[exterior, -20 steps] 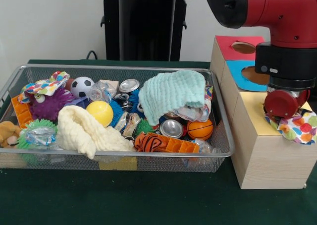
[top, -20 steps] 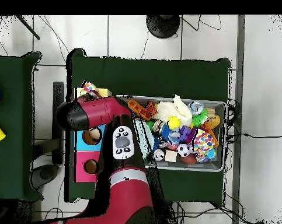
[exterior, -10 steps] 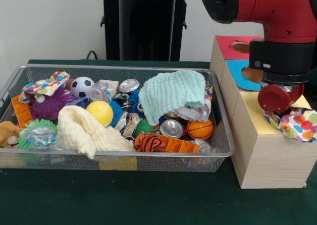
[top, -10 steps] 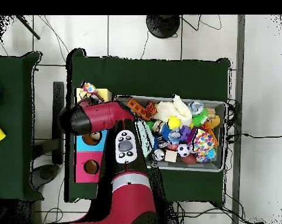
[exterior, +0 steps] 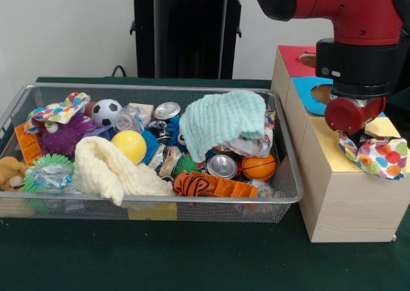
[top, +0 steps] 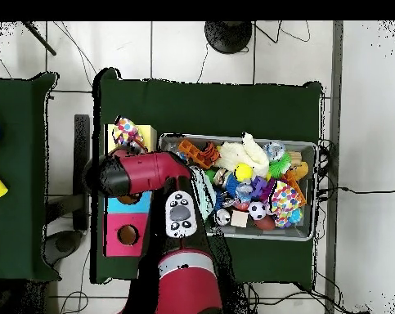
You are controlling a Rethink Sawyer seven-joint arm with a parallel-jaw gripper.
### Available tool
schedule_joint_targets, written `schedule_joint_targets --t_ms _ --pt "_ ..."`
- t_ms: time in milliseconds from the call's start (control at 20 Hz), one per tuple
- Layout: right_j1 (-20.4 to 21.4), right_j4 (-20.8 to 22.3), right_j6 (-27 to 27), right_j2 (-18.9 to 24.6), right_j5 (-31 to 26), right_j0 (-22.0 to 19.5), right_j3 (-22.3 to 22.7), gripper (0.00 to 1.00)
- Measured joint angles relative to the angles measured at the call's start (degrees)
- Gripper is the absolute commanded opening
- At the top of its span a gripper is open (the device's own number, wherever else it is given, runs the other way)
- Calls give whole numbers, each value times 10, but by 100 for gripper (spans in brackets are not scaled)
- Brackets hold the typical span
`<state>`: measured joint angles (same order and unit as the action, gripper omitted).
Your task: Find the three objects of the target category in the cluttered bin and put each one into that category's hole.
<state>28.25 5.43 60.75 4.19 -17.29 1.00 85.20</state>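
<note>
Wire bin (exterior: 13, 115), on the green table (exterior: 160, 259), contents left to right in the front view:
- polka-dot cloth (exterior: 54, 111) over a purple spiky toy (exterior: 61, 137)
- soccer ball (exterior: 106, 111)
- cream cloth (exterior: 112, 169)
- yellow ball (exterior: 129, 145)
- crushed cans (exterior: 222, 166)
- tiger-striped toy (exterior: 195, 184)
- mint cloth (exterior: 221, 121)
- small basketball (exterior: 259, 167)

Sorting box (exterior: 346, 201), just right of the bin: red, blue and yellow tops, each of the first two with a visible hole.

Gripper (exterior: 351, 132): above the yellow section. A second multicoloured dotted cloth (exterior: 375, 155) hangs at its tip and drapes over the yellow top. The fingers are clamped on it.

Task item location: the dotted cloth lies on the yellow section, not visibly down its hole; the overhead view shows it (top: 125, 129) at the box's far end.

Risks, as judged:
- cloth spreads flat over the opening instead of dropping through, being limp
- cloth slides off the box's outer edge, since part already overhangs
- cloth snags on the tip

Writing or brands: none legible.
</note>
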Motion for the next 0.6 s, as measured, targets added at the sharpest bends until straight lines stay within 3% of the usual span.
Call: schedule_joint_targets --t_ms 600 --pt "11 -23 0 -5 3 1 14 0"
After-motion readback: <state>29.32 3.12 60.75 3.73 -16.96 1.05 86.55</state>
